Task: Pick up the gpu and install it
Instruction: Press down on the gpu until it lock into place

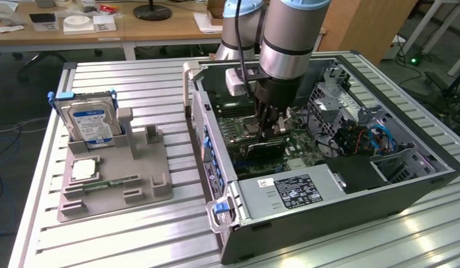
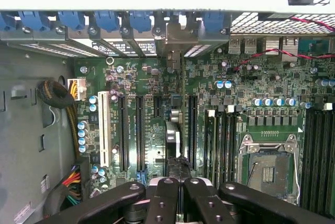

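The exterior view shows a hard drive (image 1: 89, 120) in a grey holder tray (image 1: 114, 178) at its left, then the open computer case (image 1: 327, 162). Inside, the gripper (image 1: 269, 133) is closed on the gpu (image 1: 261, 146). The wrist view shows that card (image 2: 174, 136) edge-on over the motherboard (image 2: 157, 124) slots, its bracket at the rear openings.

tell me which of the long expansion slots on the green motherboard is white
The slot at the end of the row, nearest the black braided cable bundle; the other long slots are black.
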Robot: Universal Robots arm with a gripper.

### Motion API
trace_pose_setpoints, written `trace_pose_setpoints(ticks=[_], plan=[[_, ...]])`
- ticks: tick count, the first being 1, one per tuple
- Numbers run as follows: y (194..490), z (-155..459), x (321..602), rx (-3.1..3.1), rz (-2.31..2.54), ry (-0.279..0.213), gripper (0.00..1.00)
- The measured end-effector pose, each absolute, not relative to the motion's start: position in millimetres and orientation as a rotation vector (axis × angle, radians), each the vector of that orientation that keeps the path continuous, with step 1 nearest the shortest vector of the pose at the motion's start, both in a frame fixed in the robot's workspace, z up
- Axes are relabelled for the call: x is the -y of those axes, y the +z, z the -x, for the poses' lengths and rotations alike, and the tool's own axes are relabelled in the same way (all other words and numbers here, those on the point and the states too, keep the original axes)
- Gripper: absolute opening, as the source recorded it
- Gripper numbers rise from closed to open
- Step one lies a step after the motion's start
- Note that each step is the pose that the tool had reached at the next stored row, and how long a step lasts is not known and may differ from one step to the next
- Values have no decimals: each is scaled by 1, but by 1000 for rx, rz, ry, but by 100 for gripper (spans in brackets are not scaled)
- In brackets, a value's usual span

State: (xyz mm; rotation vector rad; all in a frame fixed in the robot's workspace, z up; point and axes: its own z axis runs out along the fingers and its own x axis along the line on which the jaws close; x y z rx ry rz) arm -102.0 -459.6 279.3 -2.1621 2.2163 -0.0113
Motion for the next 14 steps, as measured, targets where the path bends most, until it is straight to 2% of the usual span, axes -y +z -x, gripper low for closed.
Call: trace_pose_setpoints(ticks=[14], plan=[[279,124,460,-2217,2161,-12,10]])
